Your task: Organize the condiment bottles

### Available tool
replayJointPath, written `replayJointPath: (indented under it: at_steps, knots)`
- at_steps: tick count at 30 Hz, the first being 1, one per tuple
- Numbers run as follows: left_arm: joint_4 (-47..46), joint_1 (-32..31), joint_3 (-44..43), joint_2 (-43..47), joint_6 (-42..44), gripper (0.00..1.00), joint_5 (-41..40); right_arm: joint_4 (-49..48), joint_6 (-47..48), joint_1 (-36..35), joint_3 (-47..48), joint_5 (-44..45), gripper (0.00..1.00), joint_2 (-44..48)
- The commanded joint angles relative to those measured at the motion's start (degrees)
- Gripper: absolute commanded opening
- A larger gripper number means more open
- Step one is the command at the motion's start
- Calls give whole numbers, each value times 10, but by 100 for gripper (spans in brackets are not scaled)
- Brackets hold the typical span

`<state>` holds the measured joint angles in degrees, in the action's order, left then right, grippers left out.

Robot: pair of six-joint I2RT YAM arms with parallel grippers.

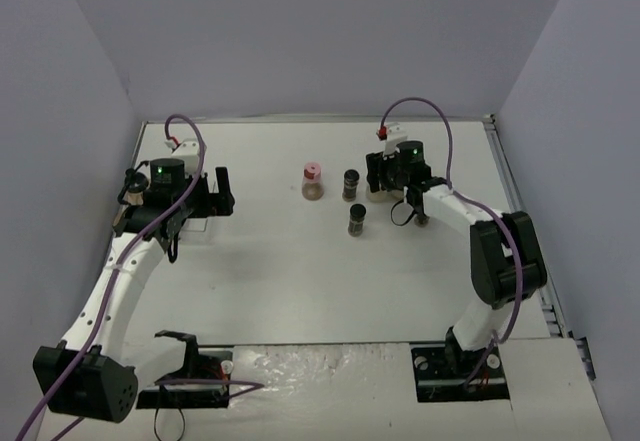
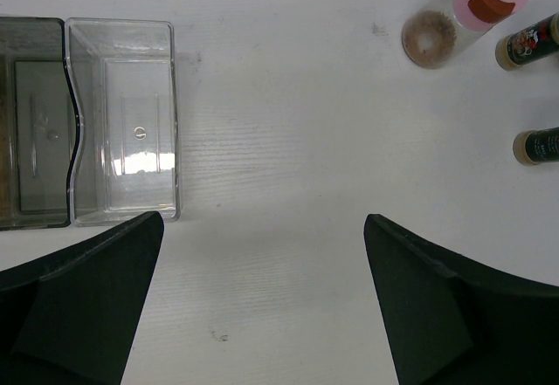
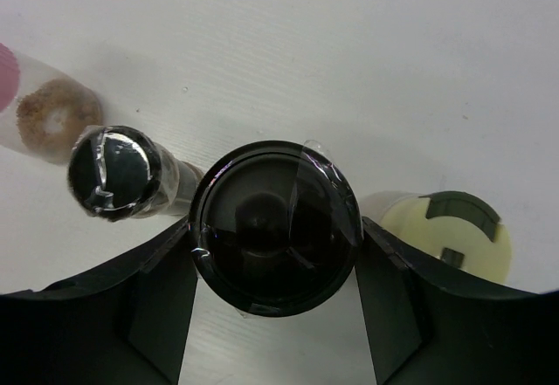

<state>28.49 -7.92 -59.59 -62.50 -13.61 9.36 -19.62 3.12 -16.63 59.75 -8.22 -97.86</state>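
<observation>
My right gripper (image 3: 275, 232) (image 1: 386, 174) is shut on a black-capped jar (image 3: 275, 226), with a finger on each side of its cap. A pale-yellow-capped jar (image 3: 450, 235) stands just right of it. Another black-capped jar (image 3: 113, 171) (image 1: 350, 183) and the pink-capped jar (image 3: 52, 119) (image 1: 312, 181) are to its left. A third black-capped jar (image 1: 357, 219) stands nearer. My left gripper (image 2: 262, 298) (image 1: 221, 194) is open and empty over bare table, between the clear tray (image 2: 173, 114) and the pink-capped jar (image 2: 463, 18).
The tray's dark compartment (image 2: 31, 123) lies at the far left in the left wrist view. Two dark jars (image 2: 528, 43) (image 2: 537, 145) show at that view's right edge. A small dark object (image 1: 422, 219) sits under the right forearm. Walls enclose the table.
</observation>
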Motion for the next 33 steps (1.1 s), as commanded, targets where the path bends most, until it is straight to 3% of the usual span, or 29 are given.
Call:
replayJointPath:
  at_steps: [1,6,10,20,27,33]
  knots:
    - [-21,-2,-13,5,7,97,0,7,32,-21,39,29,8,129]
    - [-20,-2,-14,4,6,97,0,92,51,-74,99,31,2,186]
    - [-20,-1,-14,4,7,97,-4,119,48,-144,137,8,2,173]
    - [-20,0,-11,12,12,97,-29,19,22,-296,155,-33,1,16]
    - [-34,0,-5,19,12,97,-13,-46,10,-322,133,-45,3,-54]
    - [-44,0,-2,20,11,97,13,-70,9,-325,96,-42,14,-59]
